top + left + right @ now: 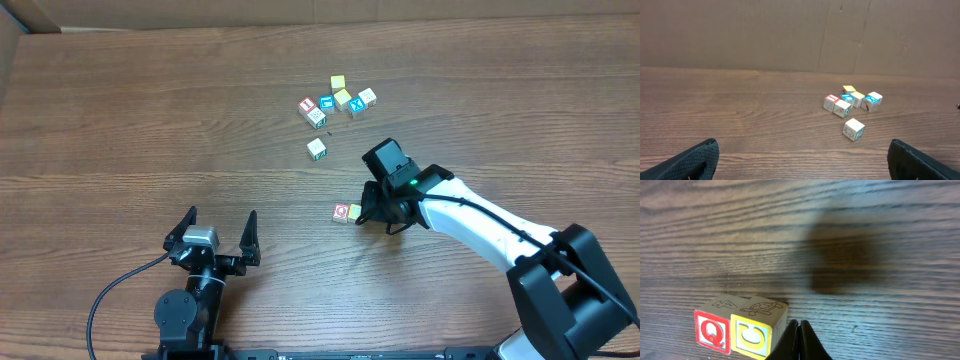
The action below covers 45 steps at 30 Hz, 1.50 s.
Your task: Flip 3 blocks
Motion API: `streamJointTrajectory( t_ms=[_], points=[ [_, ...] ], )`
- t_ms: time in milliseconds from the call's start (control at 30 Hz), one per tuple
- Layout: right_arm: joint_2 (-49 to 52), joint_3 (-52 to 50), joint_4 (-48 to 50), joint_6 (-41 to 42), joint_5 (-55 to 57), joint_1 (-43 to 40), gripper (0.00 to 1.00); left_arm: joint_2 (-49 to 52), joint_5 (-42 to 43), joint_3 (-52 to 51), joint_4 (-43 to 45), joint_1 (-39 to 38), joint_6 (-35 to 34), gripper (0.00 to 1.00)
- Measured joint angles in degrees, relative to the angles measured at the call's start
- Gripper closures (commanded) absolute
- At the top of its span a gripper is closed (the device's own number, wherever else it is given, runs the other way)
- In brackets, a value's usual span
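Only close-up: Q block (713,332), perhaps C block (753,336).

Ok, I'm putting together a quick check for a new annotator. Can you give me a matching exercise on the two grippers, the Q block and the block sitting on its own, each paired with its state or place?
Things:
1. left gripper
2. right gripper
3. Q block
4. lone block

States or places:
a. stands by itself, apart from the cluster
b. shut, just beside the yellow-framed block
c. wide open, holding nothing
d. red-framed face, side by side with the yellow-framed block

Pairs: 1-c, 2-b, 3-d, 4-a
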Motion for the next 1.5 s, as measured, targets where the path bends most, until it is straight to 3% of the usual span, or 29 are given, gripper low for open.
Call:
streamJointTrajectory(
  t_ms=[1133, 1500],
  points=[
    [1.7, 0.0, 3.3, -0.5, -0.5, 0.8, 0.95, 0.0, 0.0, 0.0, 0.0, 0.0, 0.0, 0.00],
    [1.7, 9.2, 3.5, -4.6, -0.2, -2.5, 0.95, 0.0, 0.0, 0.0, 0.0, 0.0, 0.0, 0.00]
  ],
)
